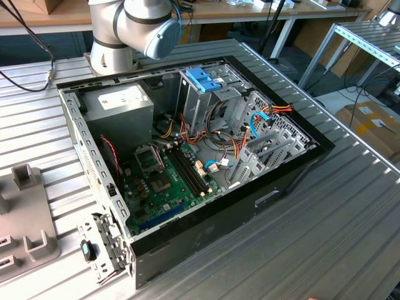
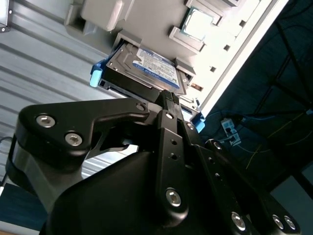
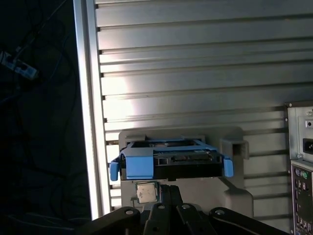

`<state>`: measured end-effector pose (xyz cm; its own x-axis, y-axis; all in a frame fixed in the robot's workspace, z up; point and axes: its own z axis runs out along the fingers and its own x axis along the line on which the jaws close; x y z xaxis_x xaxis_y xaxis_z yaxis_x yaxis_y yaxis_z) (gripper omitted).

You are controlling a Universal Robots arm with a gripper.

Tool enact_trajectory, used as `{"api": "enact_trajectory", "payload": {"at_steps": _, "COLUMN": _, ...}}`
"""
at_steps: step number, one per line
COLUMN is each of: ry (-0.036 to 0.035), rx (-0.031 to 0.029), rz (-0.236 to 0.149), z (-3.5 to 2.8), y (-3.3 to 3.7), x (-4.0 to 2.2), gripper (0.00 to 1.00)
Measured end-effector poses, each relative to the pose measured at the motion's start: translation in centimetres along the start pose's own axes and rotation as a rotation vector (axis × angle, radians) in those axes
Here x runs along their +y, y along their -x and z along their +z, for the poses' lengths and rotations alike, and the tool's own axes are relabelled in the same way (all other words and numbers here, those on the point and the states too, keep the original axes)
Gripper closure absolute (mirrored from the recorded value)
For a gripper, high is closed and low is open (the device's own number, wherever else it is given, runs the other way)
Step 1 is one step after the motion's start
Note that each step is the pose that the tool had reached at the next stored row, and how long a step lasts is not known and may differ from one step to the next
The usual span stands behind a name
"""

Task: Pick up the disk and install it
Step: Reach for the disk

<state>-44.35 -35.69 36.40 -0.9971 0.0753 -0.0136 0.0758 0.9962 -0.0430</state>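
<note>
The gripper (image 2: 170, 97) points down at the ribbed table (image 3: 195, 49), with the disk (image 2: 146, 66) standing on edge in a grey holder (image 2: 142, 19) just ahead of its tip. Seen from behind its own black body, it is closed, but I cannot tell whether it touches the disk. The arm (image 1: 147, 25) is cut off by the exterior view's top edge, behind the open computer case (image 1: 206, 231).

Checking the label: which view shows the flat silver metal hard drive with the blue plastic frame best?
The second wrist view: the hard drive shows its labelled top face. The first wrist view shows the hard drive edge-on.
</note>
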Motion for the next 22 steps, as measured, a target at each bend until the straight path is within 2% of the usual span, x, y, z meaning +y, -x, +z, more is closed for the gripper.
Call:
{"api": "enact_trajectory", "payload": {"at_steps": 10, "ry": -0.0009, "rx": -0.0001, "rz": 0.000, "z": 0.11, "y": -0.82, "x": 0.31, "gripper": 0.89}}
{"api": "enact_trajectory", "payload": {"at_steps": 22, "ry": -0.0013, "rx": -0.0002, "rz": 0.000, "z": 0.12, "y": -0.91, "x": 0.32, "gripper": 0.89}}
